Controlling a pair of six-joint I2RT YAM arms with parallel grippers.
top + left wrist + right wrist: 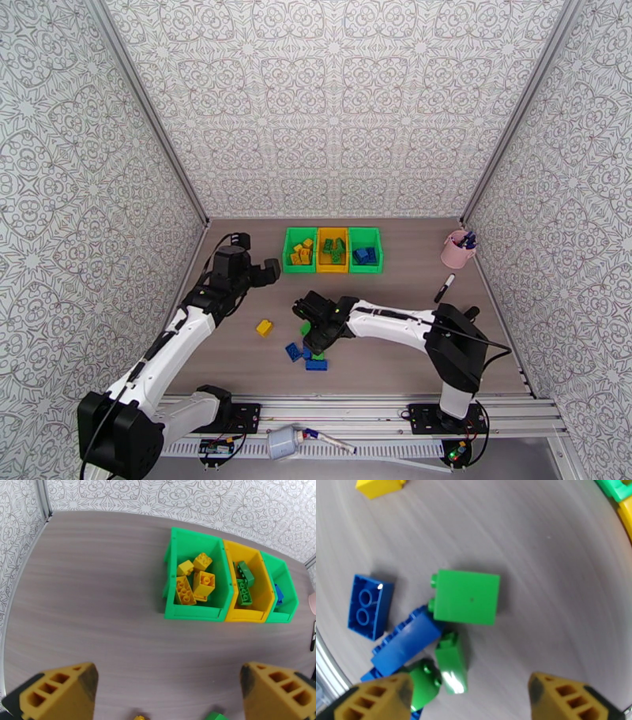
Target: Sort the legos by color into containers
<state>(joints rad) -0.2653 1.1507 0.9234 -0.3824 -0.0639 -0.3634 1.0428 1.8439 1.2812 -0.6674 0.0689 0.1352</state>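
Note:
The containers (332, 269) stand in a row at the back centre. In the left wrist view, the left green bin (193, 543) holds yellow legos (203, 583), the yellow bin (256, 616) holds green ones (245, 592), and the right green bin (283, 571) holds a blue one (279, 594). My left gripper (265, 273) (168, 693) hangs open and empty just left of the bins. Over a loose pile hovers my right gripper (314, 333) (472, 699), open. Below it lie a large green brick (466, 597), a small green brick (451, 667) and blue bricks (369, 600) (405, 642). A yellow brick (265, 327) lies apart to the left.
A pink cup of pens (456, 249) stands at the back right, with a marker pen (444, 288) lying on the table near it. Patterned walls close the table on three sides. A small bottle (283, 442) rests on the rail by the arm bases.

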